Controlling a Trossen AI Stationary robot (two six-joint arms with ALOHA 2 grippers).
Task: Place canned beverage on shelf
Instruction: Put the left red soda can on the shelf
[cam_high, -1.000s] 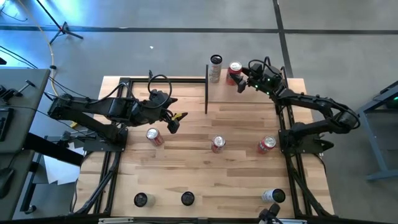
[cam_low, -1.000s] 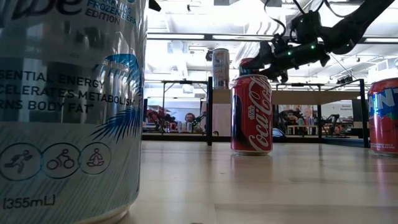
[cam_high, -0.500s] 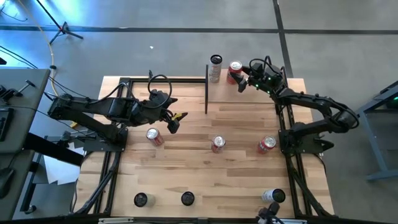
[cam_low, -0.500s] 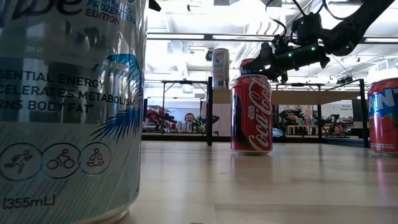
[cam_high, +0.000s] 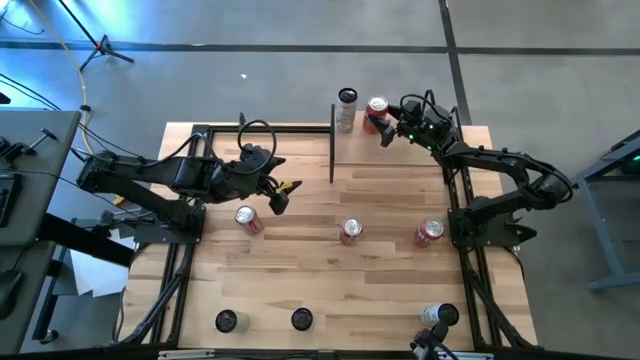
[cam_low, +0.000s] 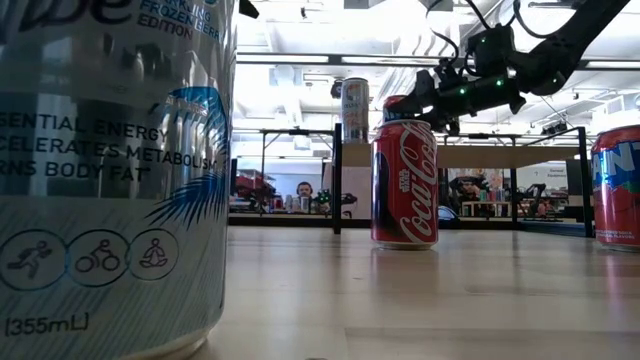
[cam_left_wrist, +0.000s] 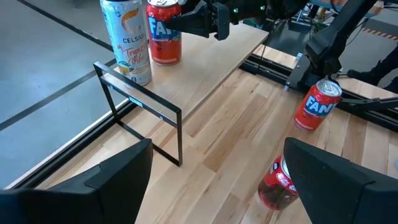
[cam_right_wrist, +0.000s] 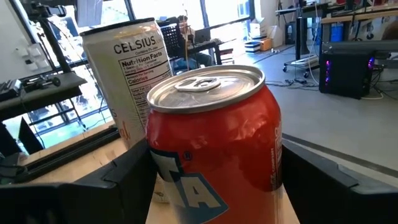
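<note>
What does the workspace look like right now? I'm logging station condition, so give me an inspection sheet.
Surface: plank tabletop, no spills seen.
Job's things: shelf carries a Celsius can and a red Fanta can, both upright.
Clutter: six more cans on the tabletop.
Grippers: right gripper fingers around the red Fanta can on the shelf; left gripper open over the tabletop, empty.
Cables: black loop near the left arm.
Surroundings: grey floor, tripod, office room behind.

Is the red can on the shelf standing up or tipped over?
Standing up. The red can sits upright on the shelf, its silver top facing up.
</note>
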